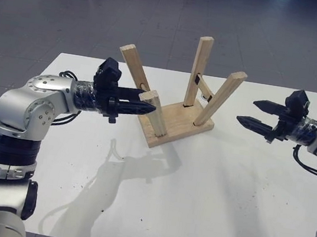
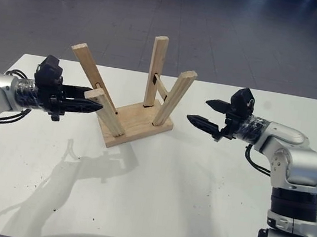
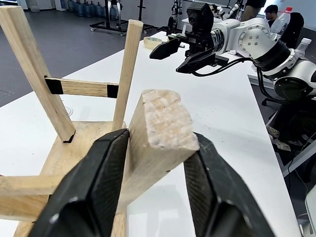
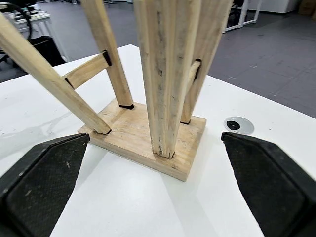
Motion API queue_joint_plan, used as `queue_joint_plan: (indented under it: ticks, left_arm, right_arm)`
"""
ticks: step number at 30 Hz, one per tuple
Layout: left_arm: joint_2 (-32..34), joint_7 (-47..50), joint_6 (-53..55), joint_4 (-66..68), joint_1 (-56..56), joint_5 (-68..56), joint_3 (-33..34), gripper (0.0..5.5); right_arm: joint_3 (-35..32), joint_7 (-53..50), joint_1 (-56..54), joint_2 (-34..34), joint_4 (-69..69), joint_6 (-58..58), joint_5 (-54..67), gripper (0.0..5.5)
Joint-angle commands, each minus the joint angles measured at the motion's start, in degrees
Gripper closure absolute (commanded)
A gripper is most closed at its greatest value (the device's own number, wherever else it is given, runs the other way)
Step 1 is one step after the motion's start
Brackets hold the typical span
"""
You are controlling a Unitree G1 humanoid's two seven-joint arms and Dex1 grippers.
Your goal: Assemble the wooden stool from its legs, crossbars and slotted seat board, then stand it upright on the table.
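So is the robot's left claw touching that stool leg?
Touching. The left wrist view shows the left gripper with its two fingers pressed against opposite sides of the stool leg, with no gap.

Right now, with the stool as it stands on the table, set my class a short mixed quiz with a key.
1. True or false: the stool stands upside down on the table.
2. The left gripper is shut on: A) the free end of a leg; B) that leg's base; C) nothing.
3. Fill in: the right gripper is ____ and clear of the stool.
Key: 1 true; 2 A; 3 open.
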Motion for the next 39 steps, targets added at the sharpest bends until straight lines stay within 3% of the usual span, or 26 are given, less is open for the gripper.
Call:
queue_joint_plan:
  ticks: [1, 12, 23, 30, 33, 36, 39]
  left_arm:
    - [1.4, -5.1, -1.0, 0.1, 0.1, -1.2, 0.3, 3.98]
    - [2.7, -9.2, -3.8, 2.5, -1.3, 0.8, 0.0, 4.11]
    - [4.1, -11.0, -2.9, 1.9, -0.2, 0.5, 0.6, 4.13]
    - [6.7, -13.1, 2.6, -1.2, 1.7, -3.0, 0.4, 4.13]
    - [8.0, -13.0, 7.6, -4.7, 3.7, -7.4, 1.4, 4.13]
    - [9.7, -12.4, 13.8, -8.7, 6.0, -13.4, 3.2, 4.13]
    - [11.2, -11.1, 20.4, -10.1, 6.4, -20.6, 6.0, 4.13]
  right_arm:
    - [0.3, 7.6, -0.5, -5.0, 0.9, 1.0, 1.8, 0.60]
    - [0.1, 9.5, -0.3, -3.6, -11.9, 11.7, 13.8, 0.60]
    - [1.4, 3.7, 1.9, -0.5, -14.6, 13.5, 15.1, 2.37]
    - [0.2, 1.8, 0.0, -0.4, -18.0, 22.4, 23.6, 3.50]
    - [-2.0, -4.0, 0.1, 1.6, -20.8, 29.9, 31.4, 3.60]
    - [-3.8, -14.4, 1.1, 1.6, -20.5, 40.2, 46.6, 3.60]
    - [1.8, -27.3, 1.0, -5.4, -15.2, 36.0, 73.2, 3.60]
